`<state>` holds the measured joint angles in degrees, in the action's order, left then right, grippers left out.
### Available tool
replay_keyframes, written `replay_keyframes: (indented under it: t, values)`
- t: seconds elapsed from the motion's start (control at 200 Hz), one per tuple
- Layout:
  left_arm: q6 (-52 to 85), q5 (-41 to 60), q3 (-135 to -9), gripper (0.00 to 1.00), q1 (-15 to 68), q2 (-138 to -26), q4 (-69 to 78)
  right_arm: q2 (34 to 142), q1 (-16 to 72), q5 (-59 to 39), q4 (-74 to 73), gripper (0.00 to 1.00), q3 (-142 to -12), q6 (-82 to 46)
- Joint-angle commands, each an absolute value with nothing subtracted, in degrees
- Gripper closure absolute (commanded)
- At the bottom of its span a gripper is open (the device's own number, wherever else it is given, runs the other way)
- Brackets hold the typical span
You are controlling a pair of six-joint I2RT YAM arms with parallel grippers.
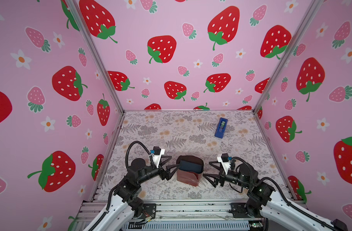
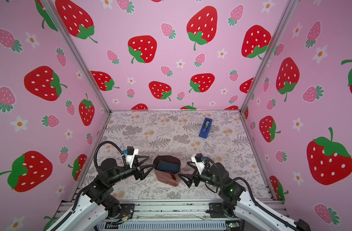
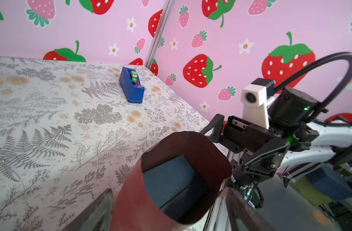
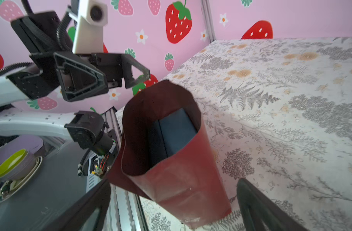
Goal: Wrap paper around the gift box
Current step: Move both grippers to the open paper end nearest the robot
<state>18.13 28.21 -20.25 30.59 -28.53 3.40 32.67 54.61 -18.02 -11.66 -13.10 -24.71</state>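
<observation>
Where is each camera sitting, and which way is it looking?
Both top views: high at the front, looking down over the table to the back wall; left arm and right arm show, left gripper and right gripper open beside the paper.
Left wrist: on the left arm, looking across the paper at the right arm; its own fingertips show.
Right wrist: on the right arm, looking across the paper at the left arm; its own fingertips show.
Shared: both wrist views see the gift box inside the paper.
</observation>
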Motion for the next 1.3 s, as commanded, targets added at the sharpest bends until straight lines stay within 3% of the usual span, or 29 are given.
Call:
replay_keyframes:
  t: [0.0, 0.245, 0.59, 0.835, 1.021, 1.291]
  values:
    - [15.55, 22.64, -17.5, 0.12, 33.3, -28.46, 6.42, 34.83, 58.31, -12.71, -18.9, 0.0, -10.66, -22.67]
    - [17.11, 16.96, -12.76, 0.13, 38.67, -30.04, 10.43, 46.82, 63.15, -4.95, -31.79, 0.0, -6.23, -23.98]
    - [17.65, 16.85, -9.85, 0.13, 38.8, -30.14, 10.38, 61.71, 63.54, -8.6, -39.02, 0.11, -11.73, -18.81]
    - [20.09, 12.14, -6.58, 0.13, 38.76, -25.21, 9.57, 68.47, 63.5, -9.33, -41.12, 0.09, -16.92, -11.42]
    - [20.56, 10.63, -6.2, 0.13, 38.73, -23.72, 8.68, 69.86, 63.41, -8.64, -39.69, 0.1, -19.25, -10.01]
    - [22.28, 12.44, -7.3, 0.11, 38.71, -26.18, 12.02, 66.93, 63.7, -6.9, -38.69, 0.05, -20.13, -21.79]
